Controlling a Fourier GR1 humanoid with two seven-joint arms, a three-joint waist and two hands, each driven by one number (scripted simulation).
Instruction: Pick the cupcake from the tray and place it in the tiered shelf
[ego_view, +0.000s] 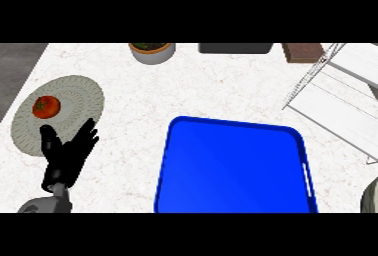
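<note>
Left hand (68, 155) shows to the left of the blue tray (235, 170), fingers straight and spread apart, pointing up the counter and holding nothing; its fingertips overlap the lower right edge of a grey round plate (74, 95). That plate lies well left of the tray and carries a red tomato (46, 107) on its left half. Only the left grey forearm shows, at the lower left, and no right hand can be seen.

No cupcake shows anywhere, so its look and place cannot be told. The tray's whole visible floor is plain glossy blue with a raised rim and rounded corners. Up and to the right of the tray stands the white tiered shelf (332, 100), with thin wire supports and flat white boards. Beyond the tray, along the far edge, are a grey pot (153, 52), a dark flat item (235, 48) and a brown block (303, 52).
</note>
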